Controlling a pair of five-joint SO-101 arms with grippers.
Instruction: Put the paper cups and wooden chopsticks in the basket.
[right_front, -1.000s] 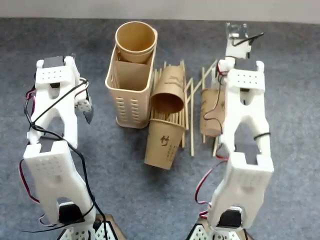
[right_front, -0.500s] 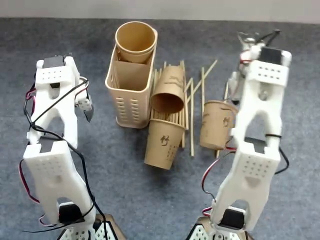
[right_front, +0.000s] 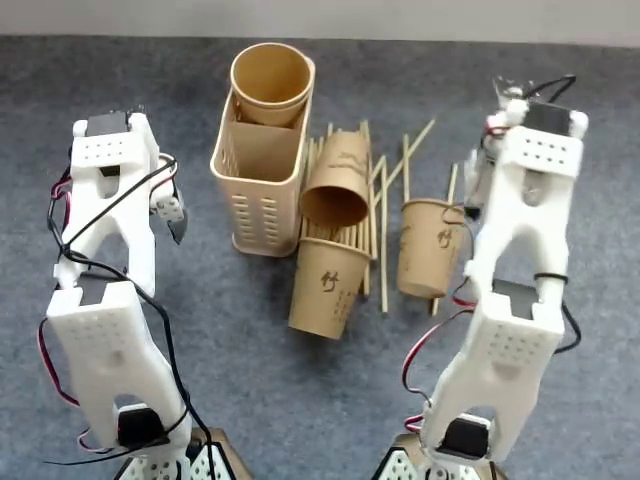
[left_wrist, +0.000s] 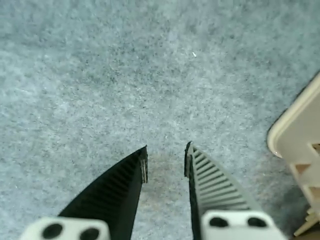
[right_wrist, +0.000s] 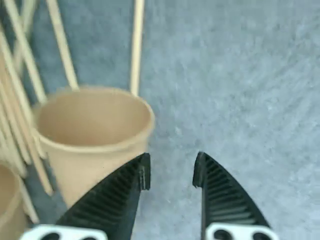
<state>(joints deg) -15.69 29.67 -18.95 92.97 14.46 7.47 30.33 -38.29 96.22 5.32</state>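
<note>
- My left hand is at the left middle of the high view, over the gray worktop. Its two fingers are a little apart and hold nothing.
- The basket stands in the upper middle of the high view, near my left hand but not touching it. One corner of it shows in the left wrist view too.
- One paper cup sits in the part of the basket nearest the top of the high view. Its open mouth faces up.
- The wooden chopsticks lie in a loose pile on the worktop, just right of the basket. Some point up toward the top of the frame.
- A second cup lies on its side on top of the chopsticks, touching the basket.
- A third cup lies just below it, in the middle of the high view, partly on the chopsticks.
- A fourth cup is to the right of the pile, with a chopstick under it. I cannot tell if it stands straight or leans.
- My right hand is just beside this fourth cup. Its fingers are apart with only worktop between them. I cannot tell if one finger touches the cup.
</note>
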